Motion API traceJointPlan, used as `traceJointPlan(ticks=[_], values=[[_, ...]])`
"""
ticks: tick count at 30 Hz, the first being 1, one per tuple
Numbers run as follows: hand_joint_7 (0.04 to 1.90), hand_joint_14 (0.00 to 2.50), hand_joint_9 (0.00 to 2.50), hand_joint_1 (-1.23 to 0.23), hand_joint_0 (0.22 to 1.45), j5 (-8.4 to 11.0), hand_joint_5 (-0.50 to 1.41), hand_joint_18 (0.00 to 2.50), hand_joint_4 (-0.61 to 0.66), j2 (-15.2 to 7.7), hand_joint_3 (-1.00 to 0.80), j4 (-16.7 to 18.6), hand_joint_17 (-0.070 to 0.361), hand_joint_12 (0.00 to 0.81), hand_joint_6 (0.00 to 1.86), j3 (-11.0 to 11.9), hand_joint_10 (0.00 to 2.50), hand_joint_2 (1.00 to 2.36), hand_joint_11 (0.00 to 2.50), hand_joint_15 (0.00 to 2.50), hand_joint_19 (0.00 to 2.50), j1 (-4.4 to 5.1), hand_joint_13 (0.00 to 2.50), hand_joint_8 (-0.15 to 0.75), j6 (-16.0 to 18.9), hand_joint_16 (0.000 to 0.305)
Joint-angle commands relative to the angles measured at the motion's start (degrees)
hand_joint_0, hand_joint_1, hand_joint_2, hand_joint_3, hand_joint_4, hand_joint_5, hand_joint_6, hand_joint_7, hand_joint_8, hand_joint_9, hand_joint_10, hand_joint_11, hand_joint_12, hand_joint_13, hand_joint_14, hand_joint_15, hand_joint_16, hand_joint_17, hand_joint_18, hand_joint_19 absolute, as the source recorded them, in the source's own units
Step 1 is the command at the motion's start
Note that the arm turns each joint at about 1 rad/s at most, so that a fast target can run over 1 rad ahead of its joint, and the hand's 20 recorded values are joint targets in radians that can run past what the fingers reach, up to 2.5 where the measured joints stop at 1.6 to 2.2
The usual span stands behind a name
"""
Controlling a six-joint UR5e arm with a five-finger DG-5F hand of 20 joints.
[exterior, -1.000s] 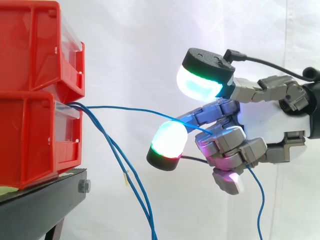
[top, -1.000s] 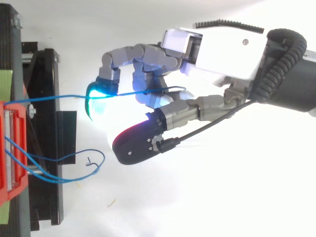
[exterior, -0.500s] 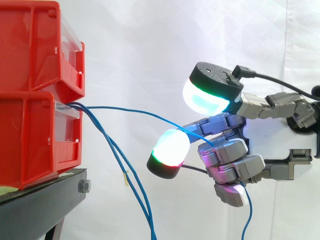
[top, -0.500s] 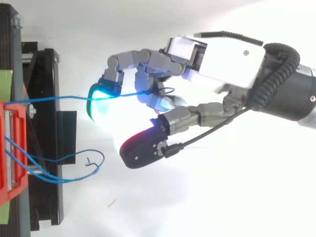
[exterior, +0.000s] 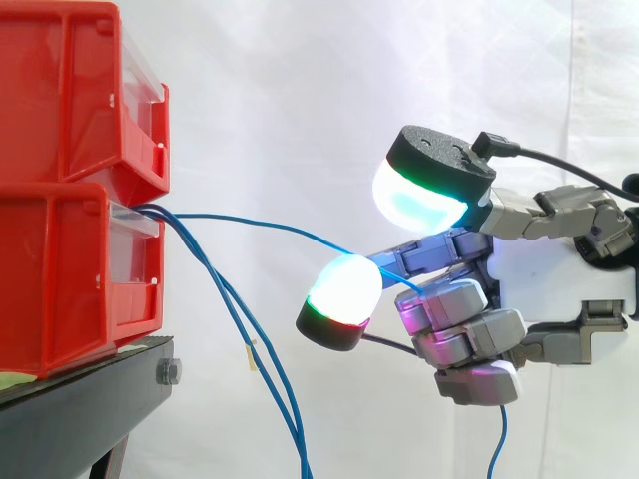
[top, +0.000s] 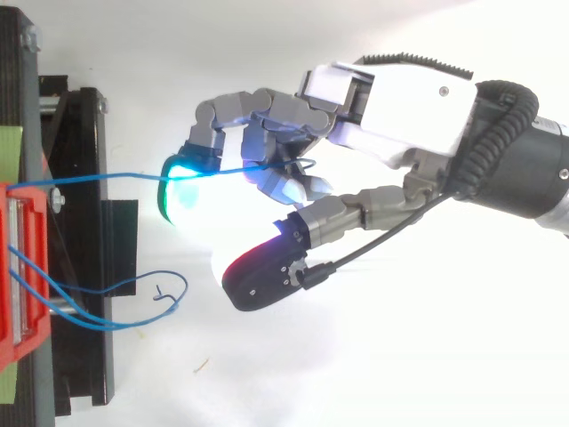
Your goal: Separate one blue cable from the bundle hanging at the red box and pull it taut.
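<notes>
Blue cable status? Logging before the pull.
Hand shut on one thin blue cable. It bows, not yet taut, from red plastic bin. Other blue cables hang clear.

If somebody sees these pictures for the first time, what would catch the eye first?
Probably the grey-and-white robot hand at the right, its thick pads glowing white, cyan and green. It is curled round one thin blue cable that runs across from the stacked red plastic bins at the left, while other blue cables hang loose below.

White curtain [exterior: 280, 90] w/ soft folds as bkgd, black metal stand [exterior: 70, 414] lower left, even light
</notes>
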Motion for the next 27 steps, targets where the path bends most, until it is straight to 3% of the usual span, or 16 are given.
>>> traceJointPlan(ticks=[1,6,9,13,18,23,27], values=[[1.21,2.50,0.09,-0.71,0.46,0.03,-0.21,1.07,0.25,-0.04,-0.50,-0.10,0.114,0.442,0.50,-0.05,2.50,1.00,1.13,1.32,1.52,-0.09,0.39,0.409,1.10,0.051],[1.22,2.50,0.00,-0.69,0.45,0.47,-0.21,1.14,0.25,-0.57,-0.50,-0.36,0.117,0.448,0.50,0.04,2.50,1.00,1.16,1.41,1.74,0.00,0.35,0.423,2.51,0.052],[1.22,2.50,0.00,-0.68,0.44,0.64,-0.21,1.10,0.24,-0.57,-0.50,-0.19,0.118,0.441,0.50,0.04,2.50,1.00,1.13,1.38,1.61,0.00,0.33,0.413,2.51,0.052],[1.22,2.50,0.00,-0.74,0.43,0.56,-0.22,1.15,0.18,-0.65,-0.50,-0.19,0.124,0.438,0.50,-0.05,2.50,1.00,1.06,1.33,1.22,0.00,0.48,0.359,2.42,0.055],[1.21,2.50,0.00,-0.85,0.43,0.56,-0.23,1.27,0.13,-0.65,-0.50,-0.19,0.129,0.450,0.50,-0.05,2.50,1.00,1.02,1.29,1.14,0.00,0.69,0.314,2.42,0.057],[1.19,2.50,0.00,-0.91,0.45,0.56,-0.23,1.46,0.09,-0.65,-0.50,-0.19,0.135,0.458,0.50,0.04,2.50,1.00,1.02,1.17,1.37,0.00,0.87,0.262,2.24,0.060],[1.17,2.50,0.02,-0.95,0.47,0.64,-0.23,1.78,0.02,-0.65,-0.50,-0.19,0.147,0.454,0.50,-0.05,2.50,1.00,1.06,0.97,1.70,0.18,1.13,0.212,2.16,0.065]])
